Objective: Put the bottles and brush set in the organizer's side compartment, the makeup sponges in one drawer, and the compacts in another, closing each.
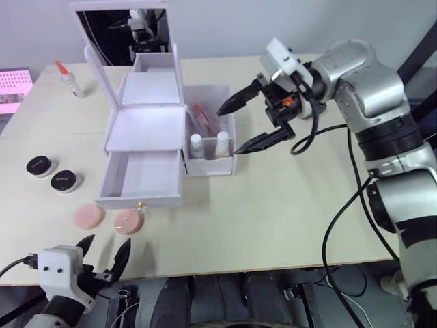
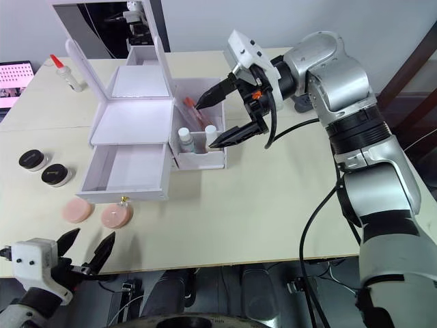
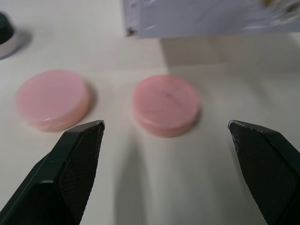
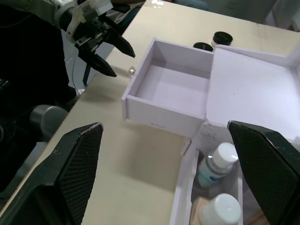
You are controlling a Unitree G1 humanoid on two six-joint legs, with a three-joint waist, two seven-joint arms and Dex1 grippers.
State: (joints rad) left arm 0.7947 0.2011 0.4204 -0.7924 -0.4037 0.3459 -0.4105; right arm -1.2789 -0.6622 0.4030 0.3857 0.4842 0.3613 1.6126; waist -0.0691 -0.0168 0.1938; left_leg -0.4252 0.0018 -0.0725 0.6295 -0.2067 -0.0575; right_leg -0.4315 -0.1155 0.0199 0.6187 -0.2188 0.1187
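Observation:
The white organizer point(image 1: 143, 123) stands mid-table with its bottom drawer point(image 1: 140, 176) pulled out and bare inside. Its side compartment point(image 1: 231, 156) holds two white-capped bottles point(image 1: 196, 143) point(image 1: 222, 141) and a red brush set point(image 1: 203, 117). My right gripper point(image 1: 229, 131) hovers open just above that compartment, holding nothing. Two pink makeup sponges point(image 3: 52, 105) point(image 3: 165, 104) lie on the table in front of the drawer. My left gripper point(image 1: 106, 244) is open at the table's front edge, a short way in front of the right-hand sponge. Two black compacts point(image 1: 40, 165) point(image 1: 64, 180) sit left of the drawer.
A small white bottle with a red cap point(image 1: 70, 80) lies at the back left, near a pink box point(image 1: 13, 89) at the table's edge. The organizer's mirror lid point(image 1: 123, 27) stands upright. A black cable point(image 1: 341, 212) hangs from my right arm over the table.

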